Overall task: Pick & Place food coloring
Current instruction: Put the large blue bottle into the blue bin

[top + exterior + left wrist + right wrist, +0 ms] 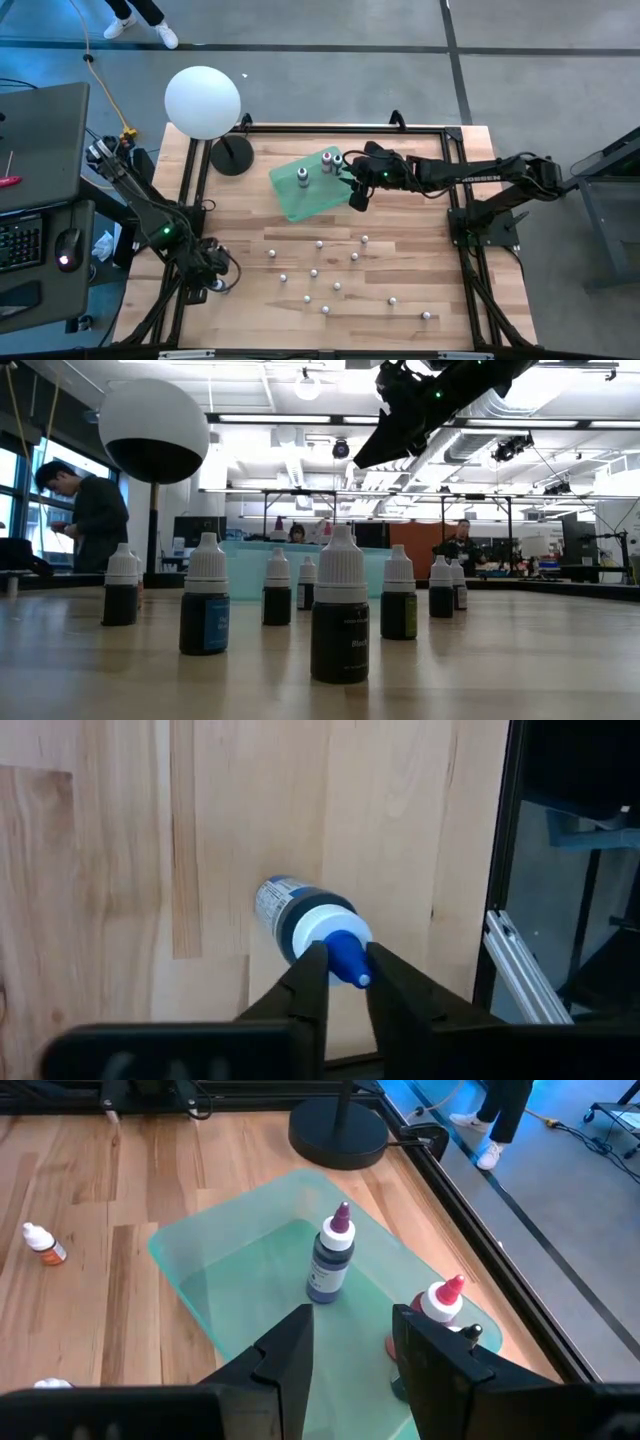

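Several tiny food coloring bottles [318,272] with whitish caps stand scattered on the wooden table; the low view shows them upright [340,610]. Three more stand in the green tray [290,200]: one with a purple tip [332,1260], one with a red tip [441,1302], and a third mostly hidden behind a finger. My right gripper [352,1325] hovers open over the tray's right part [356,196], touching nothing. My left gripper [213,283] is low at the table's near left corner, shut on a blue-tipped bottle [300,915]. My left gripper pinches the bottle's blue nozzle tip [349,960] between its two fingers [312,975], just above the white cap. The fingers come from above, pointing down. The blue-labelled body points away from them toward the wood. Whether its base rests on the table, I cannot tell.
A white sphere lamp [203,101] on a black round base [232,157] stands at the far left, beside the tray. A black frame [455,200] runs round the table. One small bottle [44,1245] stands upright near the tray. A person [85,520] stands beyond the table.
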Robot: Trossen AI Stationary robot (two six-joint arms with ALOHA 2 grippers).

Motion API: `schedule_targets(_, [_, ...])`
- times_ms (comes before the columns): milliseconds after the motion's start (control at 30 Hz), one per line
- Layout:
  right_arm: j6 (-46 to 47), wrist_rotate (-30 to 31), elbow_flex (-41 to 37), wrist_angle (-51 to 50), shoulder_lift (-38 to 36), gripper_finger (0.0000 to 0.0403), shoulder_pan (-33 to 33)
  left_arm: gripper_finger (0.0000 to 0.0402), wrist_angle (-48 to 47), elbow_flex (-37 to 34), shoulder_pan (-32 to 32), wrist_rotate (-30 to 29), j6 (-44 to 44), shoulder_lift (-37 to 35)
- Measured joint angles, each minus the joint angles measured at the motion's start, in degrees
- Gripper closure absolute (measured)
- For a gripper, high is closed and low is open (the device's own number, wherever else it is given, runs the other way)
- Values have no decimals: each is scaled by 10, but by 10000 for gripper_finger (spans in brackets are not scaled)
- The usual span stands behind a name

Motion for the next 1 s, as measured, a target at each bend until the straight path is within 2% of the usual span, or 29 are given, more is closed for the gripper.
schedule_targets(100, [0,-2,0,0,0,272,0,387,10,-1,0,-16,1,-3])
schedule_targets(200, [0,-2,0,0,0,272,0,387,6,13,0,-65,9,-3])
schedule_targets(333, [0,-2,0,0,0,272,0,375,2,57,8,-188,118,-2])
schedule_targets(433, [0,-7,0,0,0,272,0,375,4,90,49,-275,215,-2])
schedule_targets(533, [0,-14,0,0,0,272,0,378,8,127,124,-317,281,-2])
schedule_targets(600, [1,-21,0,0,0,272,0,378,13,145,194,-310,324,-3])
schedule_targets(733, [2,-30,0,0,0,272,0,374,24,163,349,-251,393,-1])
schedule_targets(867, [2,-31,0,0,0,272,0,373,50,164,486,-205,404,23])
schedule_targets(1000, [2,-31,0,0,0,272,0,372,47,164,585,-126,418,71])
